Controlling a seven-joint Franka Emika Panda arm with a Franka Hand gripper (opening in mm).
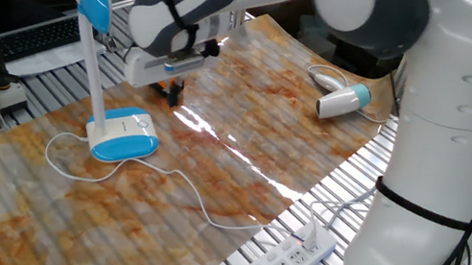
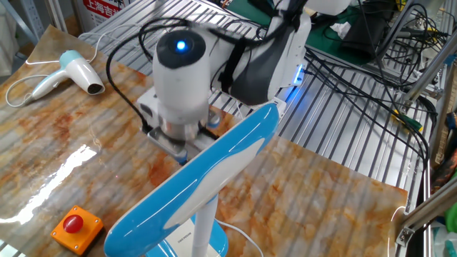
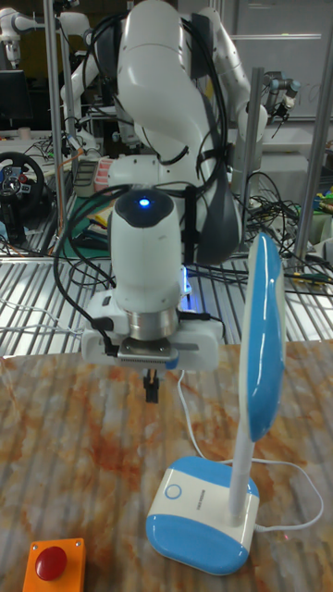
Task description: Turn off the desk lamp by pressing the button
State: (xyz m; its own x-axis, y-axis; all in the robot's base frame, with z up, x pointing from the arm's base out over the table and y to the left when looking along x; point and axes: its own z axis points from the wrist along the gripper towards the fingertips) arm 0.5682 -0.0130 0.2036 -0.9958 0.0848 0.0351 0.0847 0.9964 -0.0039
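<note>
Lamp, desk (image 3: 208, 499): oval blue-rimmed base seated on the table (image 1: 38, 226). Button (image 3: 172, 492) is set in the base's white top, opposite the stem. Gripper (image 3: 151, 386) is held above and behind the base, apart from it; fingers are shut. Base is judged light and liable to slide; a straight downward press is advised.

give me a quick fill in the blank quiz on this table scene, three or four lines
1. The desk lamp has a white stem and a ____ head.
2. The round button sits on the lamp's ____.
3. The orange box carries a ____ button.
4. The hairdryer lies on the table, on the ____ edge of one fixed view.

Missing words: blue; base; red; right
</note>
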